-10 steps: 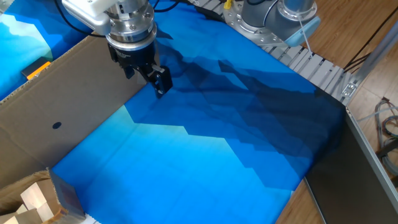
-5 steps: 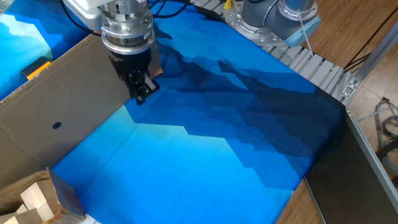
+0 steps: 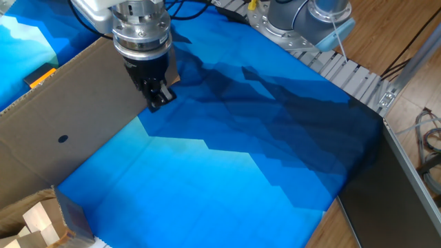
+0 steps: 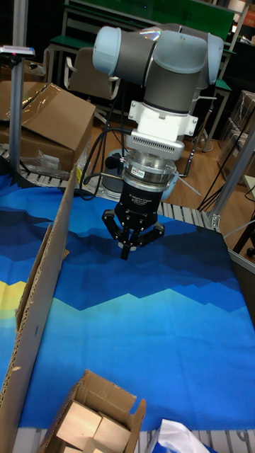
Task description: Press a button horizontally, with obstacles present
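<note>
On the near side of the cardboard (image 3: 76,103), the gripper (image 3: 157,100), fingers together and empty, is hovering mid-approach; the button (image 3: 41,76) is sitting beyond, so it needs to clear the wall first.

Both views are evenly and brightly lit, apparently from overhead. In the fixed view the blue cloth (image 3: 262,172) is strongly saturated, and a broad, dark-blue printed pattern lies on it to the right of the gripper (image 3: 158,100), stretching toward the arm's base (image 3: 303,21). The cardboard sheet (image 3: 76,117) left of the gripper is matte, with no glare. The metal flange above the gripper carries small bright highlights. Focus is fairly sharp across the fixed view. In the tall fixed view the arm's grey shell (image 4: 166,53) shows a mild sheen, the background behind it is dimmer, and the fingertips look slightly soft, possibly blurred.
</note>
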Robot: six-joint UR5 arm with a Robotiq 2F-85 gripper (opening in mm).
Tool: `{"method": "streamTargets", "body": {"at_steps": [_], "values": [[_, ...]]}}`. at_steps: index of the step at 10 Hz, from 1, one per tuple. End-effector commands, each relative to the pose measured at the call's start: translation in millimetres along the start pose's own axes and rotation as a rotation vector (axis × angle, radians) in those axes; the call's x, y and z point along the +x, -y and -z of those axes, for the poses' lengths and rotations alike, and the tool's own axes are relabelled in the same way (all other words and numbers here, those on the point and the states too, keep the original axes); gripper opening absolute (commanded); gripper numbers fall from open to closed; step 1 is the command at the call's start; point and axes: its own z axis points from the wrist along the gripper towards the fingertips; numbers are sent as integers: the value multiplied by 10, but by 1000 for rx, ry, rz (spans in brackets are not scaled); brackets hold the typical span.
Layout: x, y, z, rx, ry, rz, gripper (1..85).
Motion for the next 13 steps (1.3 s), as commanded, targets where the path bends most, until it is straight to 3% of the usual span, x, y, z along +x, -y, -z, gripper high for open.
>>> {"method": "streamTargets", "body": {"at_steps": [1, 4, 8, 11, 13], "values": [[177, -14, 21, -11, -61, -2, 10], [232, -32, -12, -38, -67, -2, 10], [259, -2, -48, -37, -73, -1, 10], [237, -48, -24, -67, -51, -11, 10], [178, -13, -57, -48, -38, -6, 10]]}}
